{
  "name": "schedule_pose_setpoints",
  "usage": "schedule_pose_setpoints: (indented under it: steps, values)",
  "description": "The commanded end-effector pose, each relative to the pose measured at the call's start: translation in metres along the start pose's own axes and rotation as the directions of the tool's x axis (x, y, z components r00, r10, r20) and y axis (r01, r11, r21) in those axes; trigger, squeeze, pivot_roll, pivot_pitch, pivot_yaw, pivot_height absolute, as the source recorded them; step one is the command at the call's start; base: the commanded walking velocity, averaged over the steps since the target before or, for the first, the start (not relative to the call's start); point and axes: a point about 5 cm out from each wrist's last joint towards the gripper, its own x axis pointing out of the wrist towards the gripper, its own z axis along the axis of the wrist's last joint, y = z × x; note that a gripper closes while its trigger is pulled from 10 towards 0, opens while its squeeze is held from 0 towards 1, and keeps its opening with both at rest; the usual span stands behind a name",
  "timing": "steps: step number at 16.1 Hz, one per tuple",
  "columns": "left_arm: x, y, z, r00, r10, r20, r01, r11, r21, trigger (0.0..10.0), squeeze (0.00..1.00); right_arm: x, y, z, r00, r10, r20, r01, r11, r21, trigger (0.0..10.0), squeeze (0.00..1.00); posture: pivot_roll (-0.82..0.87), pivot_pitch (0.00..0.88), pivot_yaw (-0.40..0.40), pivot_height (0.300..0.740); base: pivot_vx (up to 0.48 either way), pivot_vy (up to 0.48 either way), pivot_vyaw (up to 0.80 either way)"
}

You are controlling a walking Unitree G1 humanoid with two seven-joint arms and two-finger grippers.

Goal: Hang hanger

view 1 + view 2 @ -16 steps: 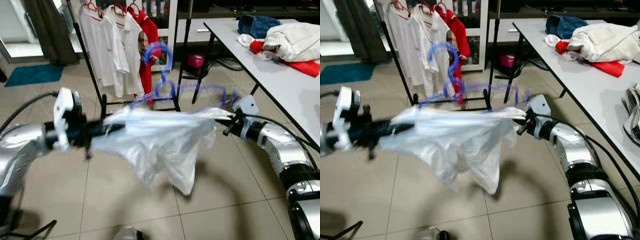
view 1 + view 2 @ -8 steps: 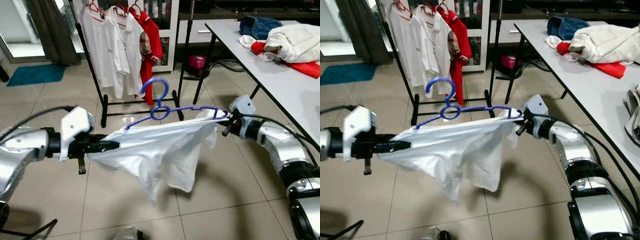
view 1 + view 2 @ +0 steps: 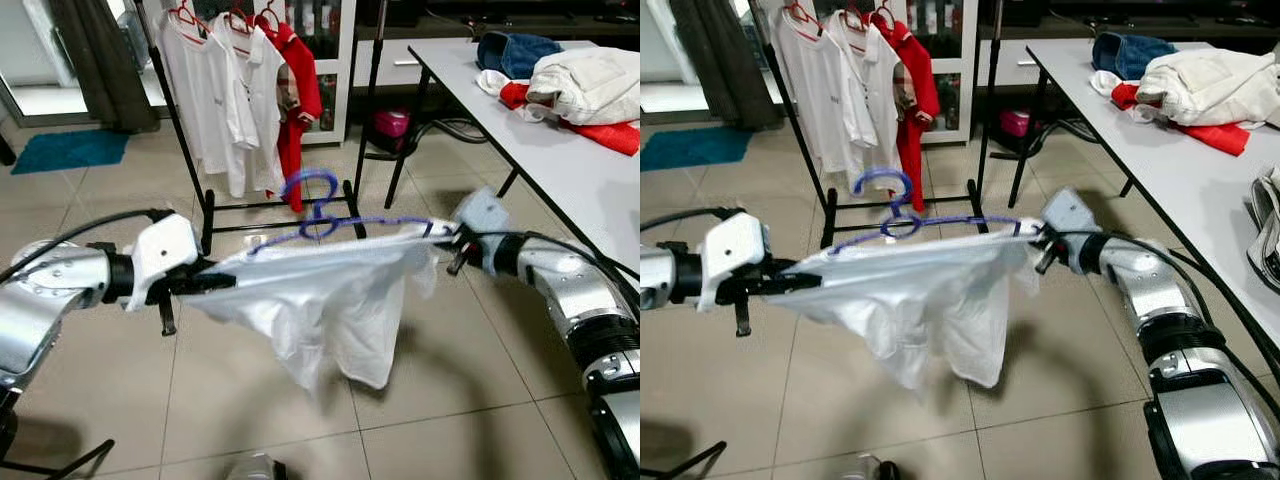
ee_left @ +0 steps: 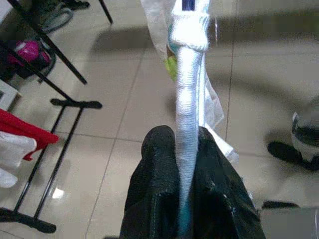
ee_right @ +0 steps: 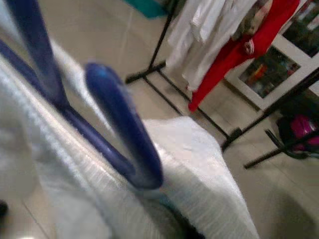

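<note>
Hanger (image 3: pixel 330 215), blue, carries a white shirt (image 3: pixel 320 300), stretched mid-air between both arms above the tile floor (image 3: pixel 470 400); no readable writing. Eye views: left gripper (image 3: pixel 205 283) clamps one shirt end, right gripper (image 3: pixel 1038 238) is at the other end, grip unclear. Rack (image 3: pixel 215 120) with shirts stands behind, table (image 3: pixel 560 150) on the right. Left wrist: fingers (image 4: pixel 159 184) clenched on shirt edge. Right wrist: hanger hook over shirt, blurred.
</note>
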Motion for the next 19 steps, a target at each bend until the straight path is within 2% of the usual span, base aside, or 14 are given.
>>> schedule_pose_setpoints:
  steps: [1,2,4,5,7,8,11,12,16,17,19]
  values:
    - [-0.046,0.016,-0.044,0.95,0.117,-0.289,-0.149,0.985,-0.088,0.0,0.0,-0.061,-0.051,-0.032,0.935,-0.293,-0.197,0.303,0.953,0.023,0.0,0.0,-0.02,0.0,0.039,0.74,0.0,0.0,0.0]
    - [-0.044,0.014,-0.046,0.946,0.096,-0.308,-0.132,0.986,-0.099,0.0,0.0,-0.062,-0.051,-0.033,0.918,-0.284,-0.276,0.265,0.958,-0.106,0.0,0.0,-0.01,0.0,0.04,0.74,0.0,0.0,0.0]
    - [-0.04,0.013,-0.048,0.942,0.08,-0.327,-0.124,0.986,-0.116,0.0,0.0,-0.059,-0.048,-0.033,0.905,-0.264,-0.334,0.201,0.956,-0.212,0.0,0.0,-0.02,0.0,0.045,0.74,0.0,0.0,0.0]
    - [-0.038,0.013,-0.05,0.935,0.066,-0.349,-0.113,0.987,-0.115,0.0,0.0,-0.058,-0.047,-0.035,0.882,-0.255,-0.397,0.134,0.942,-0.308,0.0,0.0,-0.02,0.0,0.047,0.74,0.0,0.0,0.0]
    - [-0.04,0.013,-0.053,0.914,0.047,-0.402,-0.099,0.989,-0.109,0.0,0.0,-0.061,-0.048,-0.04,0.852,-0.263,-0.452,0.103,0.932,-0.347,0.0,0.0,-0.02,0.0,0.052,0.74,0.0,0.0,0.0]
    - [-0.045,0.012,-0.06,0.884,0.021,-0.466,-0.082,0.99,-0.11,0.0,0.0,-0.064,-0.05,-0.042,0.844,-0.261,-0.469,0.096,0.933,-0.348,0.0,0.0,-0.02,0.0,0.054,0.74,0.0,0.0,0.0]
    - [-0.052,0.006,-0.07,0.834,-0.024,-0.552,-0.055,0.99,-0.126,0.0,0.0,-0.069,-0.051,-0.045,0.834,-0.249,-0.493,0.072,0.934,-0.349,0.0,0.0,-0.02,0.0,0.052,0.74,0.0,0.0,0.0]
    - [-0.052,0.005,-0.071,0.827,-0.023,-0.562,-0.055,0.991,-0.121,0.0,0.0,-0.069,-0.051,-0.045,0.835,-0.246,-0.493,0.068,0.934,-0.351,0.0,0.0,-0.02,0.0,0.05,0.74,0.0,0.0,0.0]
    - [-0.041,0.004,-0.075,0.808,-0.023,-0.588,-0.053,0.992,-0.111,0.0,0.0,-0.052,-0.039,-0.035,0.902,-0.153,-0.403,0.054,0.968,-0.246,0.0,0.0,-0.01,0.0,0.048,0.74,0.0,0.0,0.0]
    - [-0.035,0.002,-0.076,0.808,-0.032,-0.588,-0.042,0.993,-0.112,0.0,0.0,-0.047,-0.034,-0.031,0.922,-0.109,-0.372,0.028,0.976,-0.216,0.0,0.0,-0.01,0.0,0.049,0.74,0.0,0.0,0.0]
    - [-0.02,0.001,-0.075,0.816,-0.038,-0.577,-0.025,0.995,-0.102,0.0,0.0,-0.041,-0.025,-0.029,0.935,-0.042,-0.353,-0.035,0.977,-0.208,0.0,0.0,-0.02,0.0,0.048,0.74,0.0,0.0,0.0]
